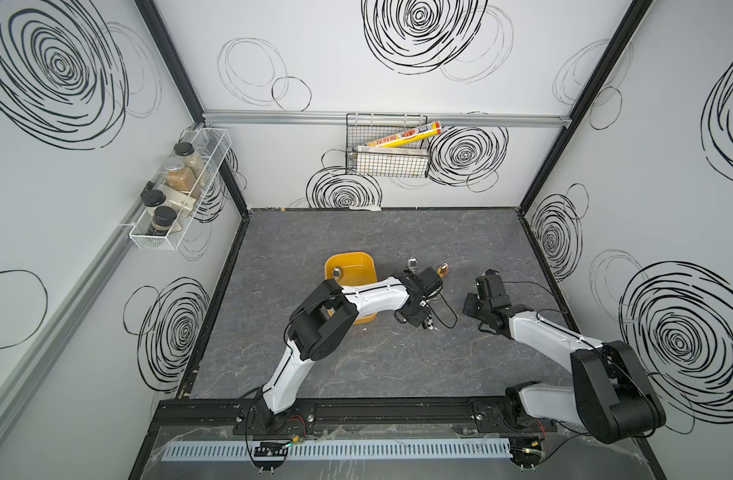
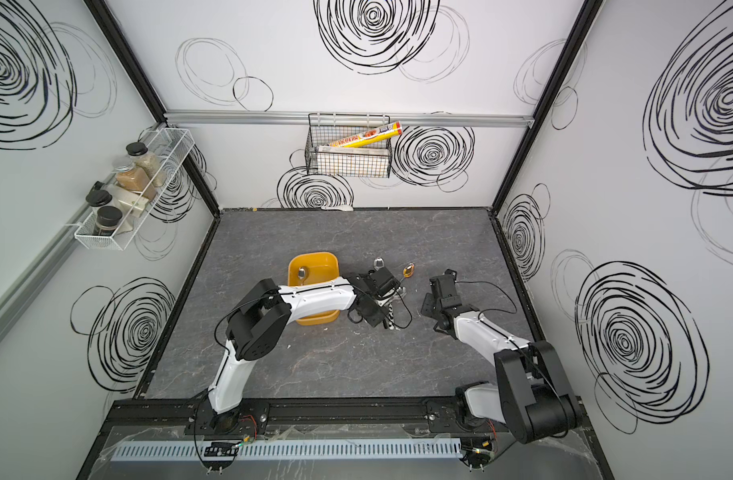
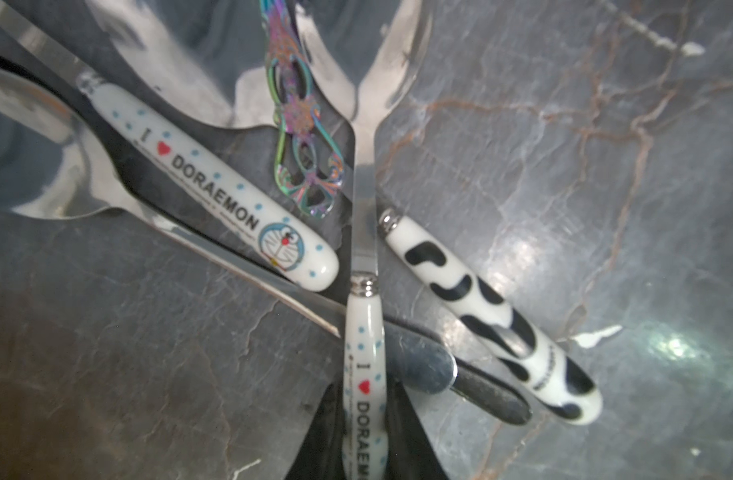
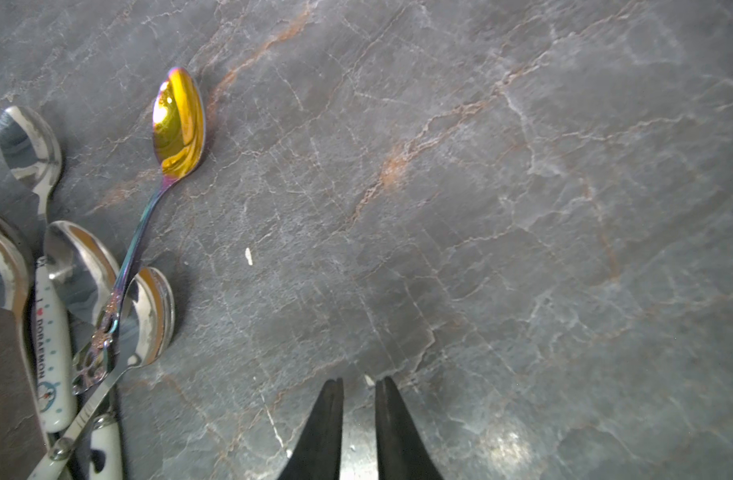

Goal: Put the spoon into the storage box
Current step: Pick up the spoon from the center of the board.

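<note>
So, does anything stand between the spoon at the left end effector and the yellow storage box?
Nothing visible. The Doraemon spoon in the left end effector lies over a steel handle, uncovered; the storage box stands open nearby.

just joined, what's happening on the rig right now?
The left end effector is clamped on a Doraemon-handled spoon in the spoon pile beside the yellow storage box. One spoon already lies in the box. The right end effector hangs empty over bare table, jaws slightly apart.
</note>
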`<state>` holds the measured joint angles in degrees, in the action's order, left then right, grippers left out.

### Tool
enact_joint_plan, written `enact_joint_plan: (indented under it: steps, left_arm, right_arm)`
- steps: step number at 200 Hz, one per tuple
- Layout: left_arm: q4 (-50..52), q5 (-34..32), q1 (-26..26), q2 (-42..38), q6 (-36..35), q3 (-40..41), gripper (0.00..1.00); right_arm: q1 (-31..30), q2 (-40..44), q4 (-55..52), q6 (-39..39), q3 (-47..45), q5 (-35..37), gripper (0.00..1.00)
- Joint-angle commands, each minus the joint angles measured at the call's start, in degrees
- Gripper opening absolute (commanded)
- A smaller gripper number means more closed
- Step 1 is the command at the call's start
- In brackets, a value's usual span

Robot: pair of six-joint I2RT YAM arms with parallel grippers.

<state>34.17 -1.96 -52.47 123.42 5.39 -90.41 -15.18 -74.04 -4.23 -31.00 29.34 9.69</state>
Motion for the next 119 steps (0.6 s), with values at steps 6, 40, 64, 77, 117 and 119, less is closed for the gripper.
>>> enact_joint_plan:
  steps: [6,40,64,77,117,119]
  left_arm:
    - [-1.6,0.8,-1.0,-4.2,-0.1,0.7,0.00]
    - [-2.1,2.3,-1.7,-8.0,-0.2,0.3,0.00]
    - [-1.9,3.1,-1.9,-10.8,0.2,0.1,0.00]
    - [-2.1,2.8,-1.8,-12.8,0.9,0.3,0.00]
    - [-6.7,1.8,3.7,-25.1,11.8,7.4,0.00]
    - [-7.3,1.4,4.1,-26.2,12.5,8.2,0.00]
  right_arm:
    - [0.1,-0.2,1.0,0.4,0.2,-0.5,0.20]
    - [0.1,-0.2,1.2,0.3,0.1,-0.6,0.20]
    - [0.1,0.0,1.2,0.2,0.0,-0.5,0.20]
    - [0.1,0.2,1.3,0.1,-0.1,-0.4,0.20]
    - [0.1,0.6,1.2,0.2,-0.3,-0.5,0.20]
    - [0.1,0.6,1.3,0.2,-0.3,-0.6,0.20]
